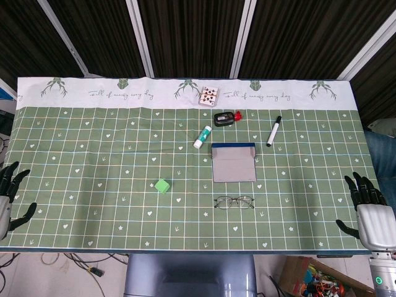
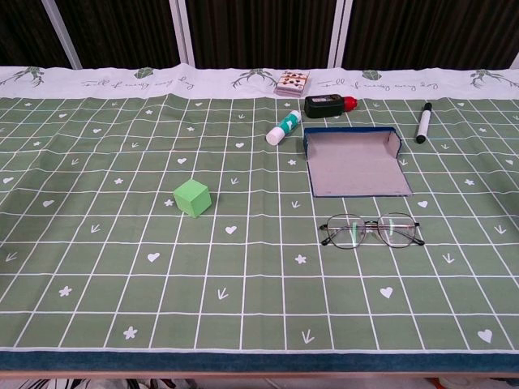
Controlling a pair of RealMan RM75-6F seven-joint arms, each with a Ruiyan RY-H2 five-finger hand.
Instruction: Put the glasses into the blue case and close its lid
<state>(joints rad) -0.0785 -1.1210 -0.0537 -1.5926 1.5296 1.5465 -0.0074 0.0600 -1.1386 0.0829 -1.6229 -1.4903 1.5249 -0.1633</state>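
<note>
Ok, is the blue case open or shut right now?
Open. The blue case lies with its lid flat, grey lining showing and nothing inside; the glasses sit on the cloth beside it.

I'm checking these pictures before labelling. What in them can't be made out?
- Left robot hand: head view, cut off by the left edge; absent from chest view.
- Right robot hand: its wrist is cut off by the bottom edge; absent from chest view.
- Card box: print too small.
- Black device: what it is, unclear.
</note>
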